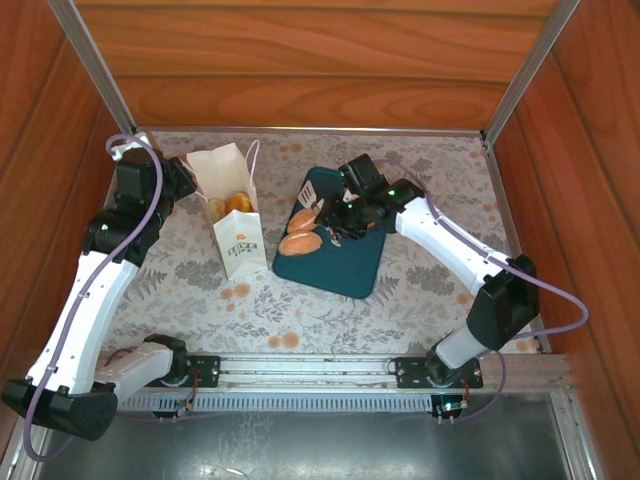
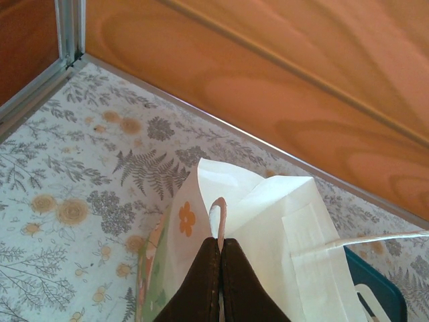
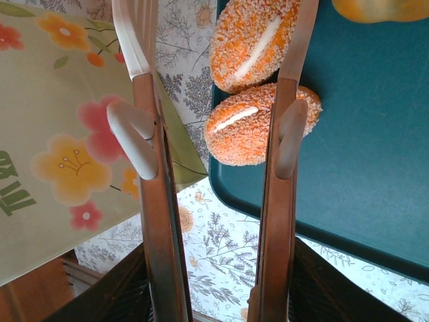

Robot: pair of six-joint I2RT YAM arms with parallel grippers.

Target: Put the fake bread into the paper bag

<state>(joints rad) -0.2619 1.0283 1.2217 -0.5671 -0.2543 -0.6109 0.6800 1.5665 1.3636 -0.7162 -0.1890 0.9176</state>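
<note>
Left tool [image 2: 220,245] clamped on paper bag [image 2: 295,228] handle. Right tool [image 3: 216,40] partly open, empty, above teal tray [image 3: 375,134]; two fake bread rolls [image 3: 251,127] lie between its fingers.

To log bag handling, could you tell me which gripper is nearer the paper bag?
Left. The left gripper pinches the paper bag by its handle; the right gripper is open over rolls on the tray.

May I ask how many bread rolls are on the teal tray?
3 visible: two sugar-crusted oval rolls side by side near the tray's left edge, and a third roll cut off at the right wrist view's top. More may be hidden beneath the right hand.
</note>
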